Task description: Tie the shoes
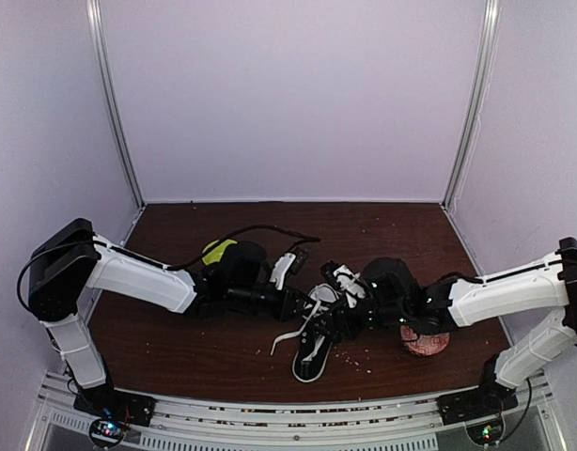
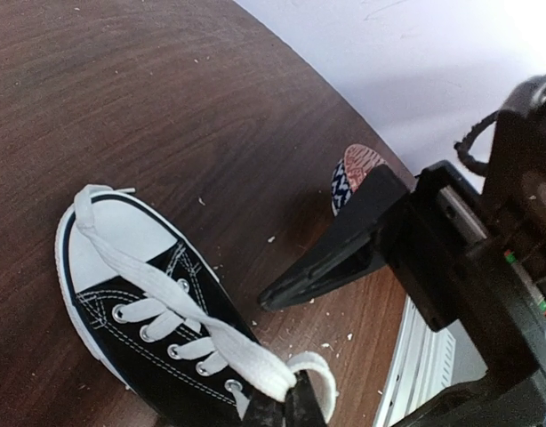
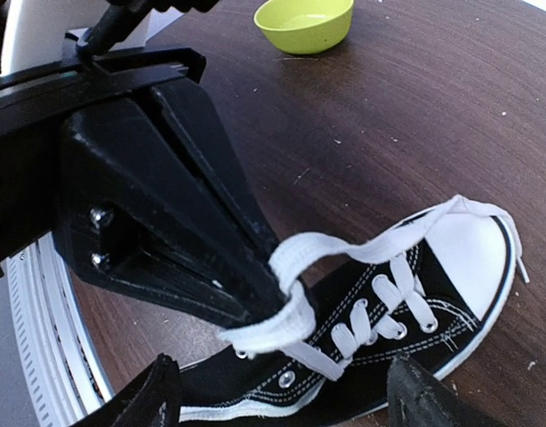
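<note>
One black canvas sneaker with white toe cap [image 1: 312, 352] | left tool [image 2: 286, 405] pinching its white lace [image 2: 166, 285] | right tool [image 3: 286, 391] spread wide

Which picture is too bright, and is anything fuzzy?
Left wrist view: the wall in the top right corner is washed out white. Right wrist view: the tips of the right claw at the bottom edge look a bit soft, the sneaker sharp. Top view: even light, the sneaker small and dark.
</note>
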